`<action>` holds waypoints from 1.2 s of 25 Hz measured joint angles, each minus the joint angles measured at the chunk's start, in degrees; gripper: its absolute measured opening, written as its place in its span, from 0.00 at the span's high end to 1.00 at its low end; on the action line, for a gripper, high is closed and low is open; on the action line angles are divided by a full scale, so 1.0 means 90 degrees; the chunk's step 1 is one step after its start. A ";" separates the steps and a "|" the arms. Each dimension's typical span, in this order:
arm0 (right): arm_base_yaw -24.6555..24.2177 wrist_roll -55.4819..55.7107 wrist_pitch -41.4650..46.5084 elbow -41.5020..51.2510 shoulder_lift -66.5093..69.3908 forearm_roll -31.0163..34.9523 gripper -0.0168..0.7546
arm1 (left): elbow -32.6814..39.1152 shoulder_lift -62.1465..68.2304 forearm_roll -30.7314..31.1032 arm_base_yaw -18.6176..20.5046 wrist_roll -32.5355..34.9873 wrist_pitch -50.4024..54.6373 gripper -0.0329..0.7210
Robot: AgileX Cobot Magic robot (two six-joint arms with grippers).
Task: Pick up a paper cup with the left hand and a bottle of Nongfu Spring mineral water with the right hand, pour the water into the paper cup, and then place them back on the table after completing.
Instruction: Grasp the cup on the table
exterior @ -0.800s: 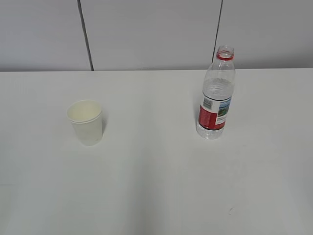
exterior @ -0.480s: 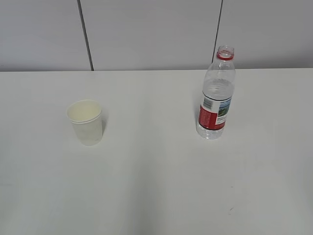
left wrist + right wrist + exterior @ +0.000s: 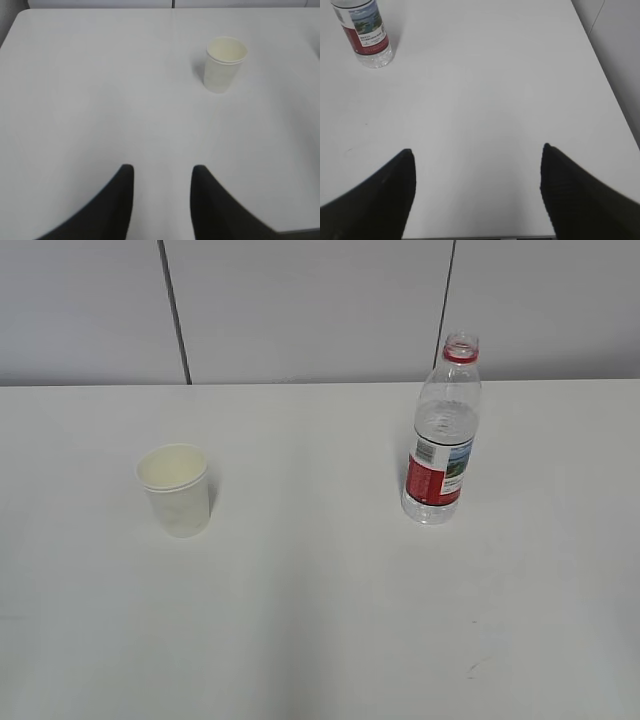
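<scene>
A white paper cup [image 3: 177, 489] stands upright on the white table [image 3: 320, 620] at the left; it also shows in the left wrist view [image 3: 224, 64], far ahead and right of my left gripper [image 3: 161, 172], which is open and empty. An uncapped clear bottle [image 3: 441, 435] with a red label and clear water inside stands upright at the right; its lower part shows in the right wrist view [image 3: 366, 33], far ahead and left of my right gripper [image 3: 477, 152], which is wide open and empty. Neither arm shows in the exterior view.
A grey panelled wall [image 3: 300, 310] runs behind the table's far edge. The table's right edge [image 3: 607, 80] and near edge [image 3: 475, 236] show in the right wrist view; its left corner [image 3: 15, 25] shows in the left wrist view.
</scene>
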 joint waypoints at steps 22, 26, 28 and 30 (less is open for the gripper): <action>0.0000 0.0350 -0.5137 -0.0451 0.4810 0.0000 0.24 | 0.0006 0.4915 0.0066 0.0000 0.0000 -0.6353 0.63; 0.0000 0.0447 -0.6109 -0.0451 0.5592 0.0000 0.24 | 0.0793 0.5579 0.0049 0.0000 0.0000 -0.8231 0.63; 0.0000 0.0457 -0.6551 -0.0451 0.5935 -0.0004 0.24 | 0.1194 0.5930 0.0049 0.0000 0.0000 -0.8960 0.63; 0.0000 0.0461 -0.7006 -0.0451 0.6230 -0.0015 0.24 | 0.1577 0.6370 0.0049 0.0000 0.0000 -0.9714 0.63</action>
